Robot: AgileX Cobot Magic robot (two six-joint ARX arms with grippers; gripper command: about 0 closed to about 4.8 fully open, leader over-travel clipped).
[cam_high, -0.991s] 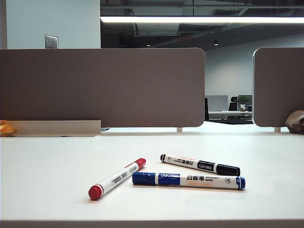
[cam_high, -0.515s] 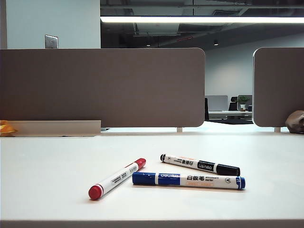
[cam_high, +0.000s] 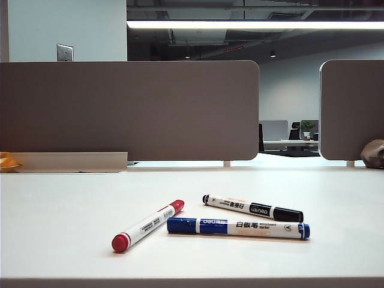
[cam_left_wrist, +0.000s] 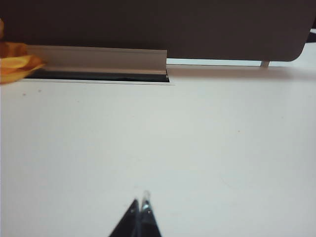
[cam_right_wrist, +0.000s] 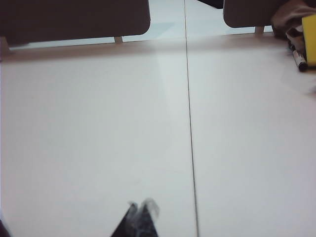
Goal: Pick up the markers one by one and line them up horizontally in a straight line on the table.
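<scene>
**Ana:** Office desk, off-white table, grey-brown partition panels standing along its far edge. All three markers lie loose near the front. Take the blue marker as the landmark: it runs almost level across the exterior view.

**Ben:** And the others?

**Ana:** The black marker lies just behind the blue marker, slightly angled, its dark cap end close to the blue one's right end. The red marker lies left of the blue marker, slanting steeply, its far tip near the blue one's left end. Whether any of them touch, I cannot tell.

**Ben:** Grippers?

**Ana:** Neither shows in the exterior view. The left gripper has its fingertips pinched together with nothing between them, over bare table; no marker appears in its wrist view. The right gripper is the same: tips shut, empty, beside a seam in the tabletop.

**Ben:** So nothing is lined up yet. What might go wrong?

**Ana:** I think crowding is the main risk. Black and blue sit so close that fingers coming down for one could nudge the other and roll it. These round barrels probably roll easily, so a released marker may drift out of line. Both grippers must also open before any descent.
</scene>
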